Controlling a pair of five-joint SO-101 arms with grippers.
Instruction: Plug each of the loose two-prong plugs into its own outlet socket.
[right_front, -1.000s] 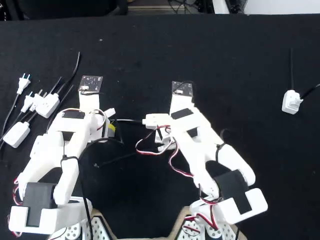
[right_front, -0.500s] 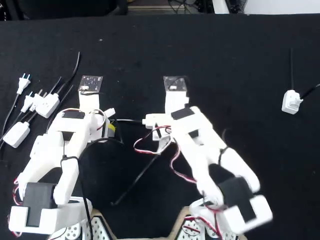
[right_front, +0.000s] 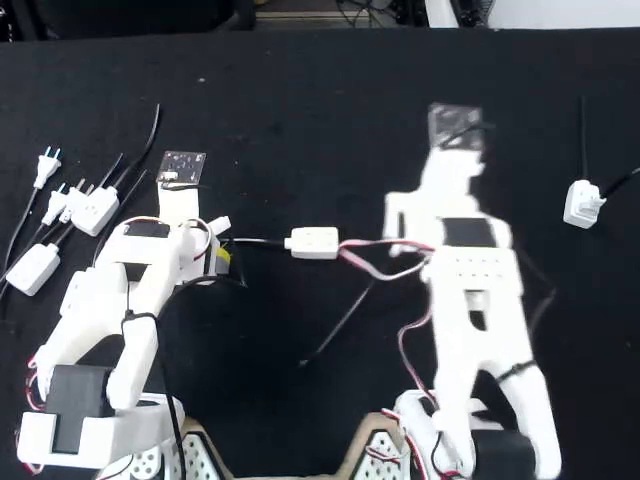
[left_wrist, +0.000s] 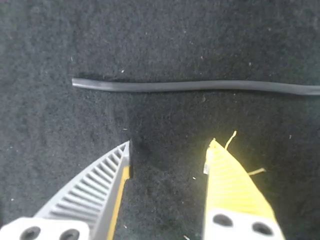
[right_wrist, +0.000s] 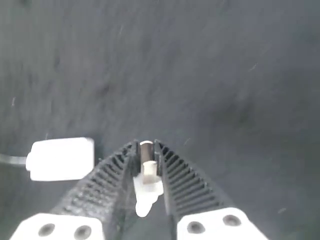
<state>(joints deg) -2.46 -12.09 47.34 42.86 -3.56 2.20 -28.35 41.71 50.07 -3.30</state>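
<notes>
My right gripper (right_wrist: 146, 146) is shut on a small white two-prong plug (right_wrist: 146, 172), prongs pointing out past the tips. From above, the right gripper (right_front: 405, 207) is over the far right-centre of the table, and the plug's black cord (right_front: 340, 325) trails back toward the centre. One white outlet socket (right_front: 313, 243) lies mid-table on its cord, another outlet socket (right_front: 582, 203) at the right edge. A white block (right_wrist: 61, 158) lies beside the right gripper. My left gripper (left_wrist: 170, 145) is open over bare cloth, a black cord (left_wrist: 200, 86) just beyond its tips. Loose plugs (right_front: 70, 205) lie far left.
The table is covered with black cloth (right_front: 320, 90). A further white plug (right_front: 33, 268) and several black cords cluster at the left edge near the left gripper (right_front: 182, 168). Red and white arm wires (right_front: 385, 262) hang between the central socket and the right arm.
The right arm has swung from the table's centre to the right and farther back, carrying the plug and dragging its black cord along. The left arm has not moved.
</notes>
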